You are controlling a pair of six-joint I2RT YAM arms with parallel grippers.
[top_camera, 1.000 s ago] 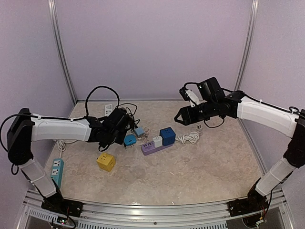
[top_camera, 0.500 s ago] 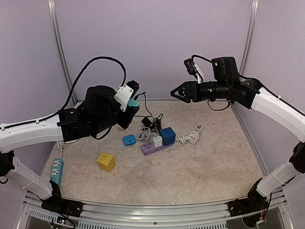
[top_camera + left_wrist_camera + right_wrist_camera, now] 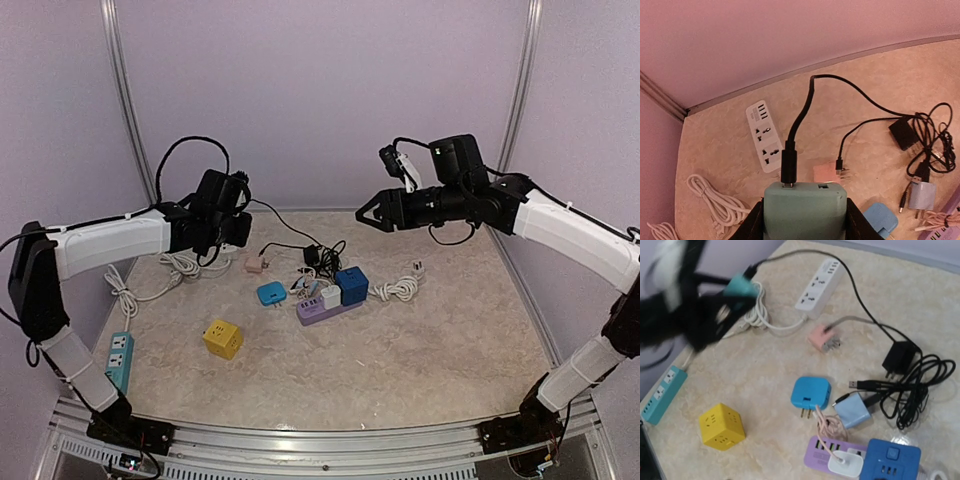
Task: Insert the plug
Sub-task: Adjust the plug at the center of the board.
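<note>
Beyond the yellow socket cube (image 3: 222,339) and purple power strip (image 3: 328,309) on the tabletop (image 3: 400,370), my left claw (image 3: 804,221) grasps the teal charger (image 3: 805,200) above the far left, black plug (image 3: 788,167) seated in its port, while my right claw (image 3: 364,213) hangs released and empty at far right.

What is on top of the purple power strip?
A white charger and a blue cube adapter sit on the purple power strip. The sockets beneath them are hidden.

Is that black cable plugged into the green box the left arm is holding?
Yes, the plug of the black cable sits in a port on the green box.
</note>
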